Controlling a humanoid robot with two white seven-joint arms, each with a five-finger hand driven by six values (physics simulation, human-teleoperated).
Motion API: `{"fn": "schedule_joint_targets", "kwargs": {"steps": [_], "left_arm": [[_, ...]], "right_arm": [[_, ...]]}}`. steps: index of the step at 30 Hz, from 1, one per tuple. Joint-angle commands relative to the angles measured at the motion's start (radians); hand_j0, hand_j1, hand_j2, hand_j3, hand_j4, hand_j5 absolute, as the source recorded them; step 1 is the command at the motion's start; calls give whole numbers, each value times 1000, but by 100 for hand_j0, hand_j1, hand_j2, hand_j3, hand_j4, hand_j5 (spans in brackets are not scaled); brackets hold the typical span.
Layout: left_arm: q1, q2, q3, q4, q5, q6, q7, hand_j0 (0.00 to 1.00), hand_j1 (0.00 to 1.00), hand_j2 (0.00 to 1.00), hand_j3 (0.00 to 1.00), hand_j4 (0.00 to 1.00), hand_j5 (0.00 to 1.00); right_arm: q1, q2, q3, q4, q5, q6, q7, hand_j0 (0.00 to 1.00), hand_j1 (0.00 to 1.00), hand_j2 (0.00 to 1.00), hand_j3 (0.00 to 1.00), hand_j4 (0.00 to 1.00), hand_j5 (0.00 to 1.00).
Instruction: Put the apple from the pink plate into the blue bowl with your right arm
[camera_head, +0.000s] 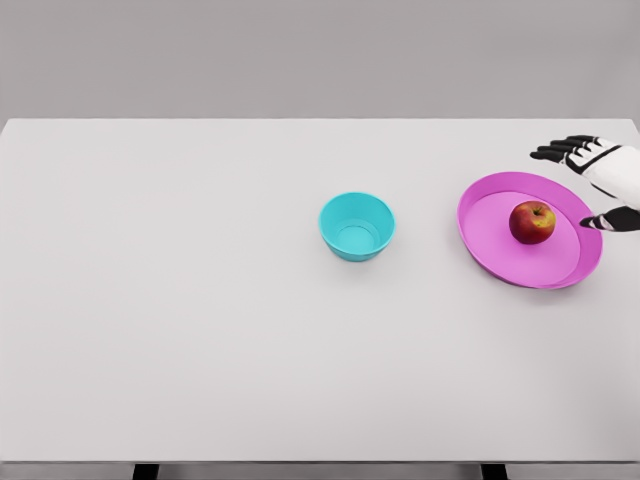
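Head view shows the white right hand (598, 180) beside the round pink plate (487, 248), fingers (556, 151) spread wide and empty. They seem ready to close around the red apple (532, 221). The small blue bowl (357, 226) waits nearby on the white bench (180, 320).

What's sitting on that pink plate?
Only a red apple sits on the pink plate. The right hand, fingers spread, overlaps the plate's right rim, hiding a small part there.
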Motion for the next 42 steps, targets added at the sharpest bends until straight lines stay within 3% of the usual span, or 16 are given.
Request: {"fn": "schedule_joint_targets", "kwargs": {"steps": [1, 7, 11, 15, 18, 22, 24, 34, 42], "left_arm": [[0, 0, 0, 0, -1, 0, 0, 100, 100, 100, 100, 100, 100], [-2, 0, 0, 0, 1, 0, 0, 100, 100, 100, 100, 100, 100], [-2, 0, 0, 0, -1, 0, 0, 100, 100, 100, 100, 100, 100], [-2, 0, 0, 0, -1, 0, 0, 100, 100, 100, 100, 100, 100], [0, 0, 0, 0, 1, 0, 0, 100, 100, 100, 100, 100, 100], [-2, 0, 0, 0, 1, 0, 0, 100, 100, 100, 100, 100, 100], [0, 0, 0, 0, -1, 0, 0, 100, 100, 100, 100, 100, 100], [-2, 0, 0, 0, 1, 0, 0, 100, 100, 100, 100, 100, 100], [-2, 0, 0, 0, -1, 0, 0, 100, 100, 100, 100, 100, 100]], "right_arm": [[2, -1, 2, 3, -7, 1, -1, 100, 100, 100, 100, 100, 100], [8, -3, -1, 40, -4, 1, 2, 100, 100, 100, 100, 100, 100], [-11, -1, -10, 69, -3, 1, 271, 100, 100, 100, 100, 100, 100], [-52, 3, -10, 91, -7, 1, 429, 100, 100, 100, 100, 100, 100], [-158, 63, 28, 186, -7, 1, 537, 100, 100, 100, 100, 100, 100], [-281, 131, 162, 266, -4, 1, 537, 100, 100, 100, 100, 100, 100], [-302, 151, 179, 281, -3, 1, 537, 100, 100, 100, 100, 100, 100], [-360, 198, 182, 367, -3, 1, 537, 100, 100, 100, 100, 100, 100], [-396, 232, 248, 415, -3, 1, 537, 100, 100, 100, 100, 100, 100]]}}
